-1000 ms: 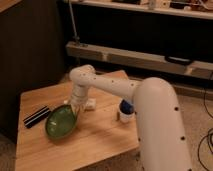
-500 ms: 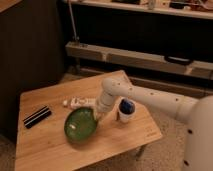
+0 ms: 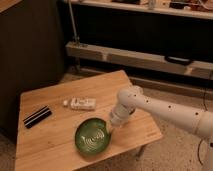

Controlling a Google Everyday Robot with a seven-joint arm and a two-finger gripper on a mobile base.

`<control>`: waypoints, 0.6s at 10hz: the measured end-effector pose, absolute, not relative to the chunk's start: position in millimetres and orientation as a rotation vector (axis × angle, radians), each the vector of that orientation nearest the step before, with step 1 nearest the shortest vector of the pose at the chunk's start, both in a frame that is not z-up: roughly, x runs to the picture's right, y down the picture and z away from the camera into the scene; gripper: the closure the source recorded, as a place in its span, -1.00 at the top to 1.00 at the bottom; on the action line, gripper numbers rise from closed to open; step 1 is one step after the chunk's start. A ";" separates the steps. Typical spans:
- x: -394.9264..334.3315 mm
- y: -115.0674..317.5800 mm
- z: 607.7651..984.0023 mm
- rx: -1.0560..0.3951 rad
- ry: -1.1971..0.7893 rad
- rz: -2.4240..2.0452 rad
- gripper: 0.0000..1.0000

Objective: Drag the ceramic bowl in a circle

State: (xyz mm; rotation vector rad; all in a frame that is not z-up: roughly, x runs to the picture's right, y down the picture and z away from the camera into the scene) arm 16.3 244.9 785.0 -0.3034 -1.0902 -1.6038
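Observation:
The ceramic bowl (image 3: 93, 136), wide, shallow and glossy green, sits on the wooden table (image 3: 50, 145) near its front edge, right of centre. My gripper (image 3: 112, 128) is at the bowl's right rim, at the end of the white arm (image 3: 160, 111) that reaches in from the right. The gripper's tip meets the rim where the arm's wrist covers it.
A white flat object (image 3: 80, 104) lies on the table behind the bowl. A black bar-shaped object (image 3: 37, 116) lies at the left. The table's right corner (image 3: 155, 131) is close to the arm. A dark shelf unit (image 3: 150, 55) stands behind.
The bowl has slid to the right and toward the front edge with the gripper at its rim. The small white cup seen earlier is now hidden behind the arm.

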 end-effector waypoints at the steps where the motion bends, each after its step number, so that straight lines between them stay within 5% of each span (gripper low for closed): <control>1: 8.7 248.6 784.4 -0.304 -1.101 -1.627 -1.00; 6: -121.0 241.7 784.3 -0.276 -1.184 -1.859 -1.00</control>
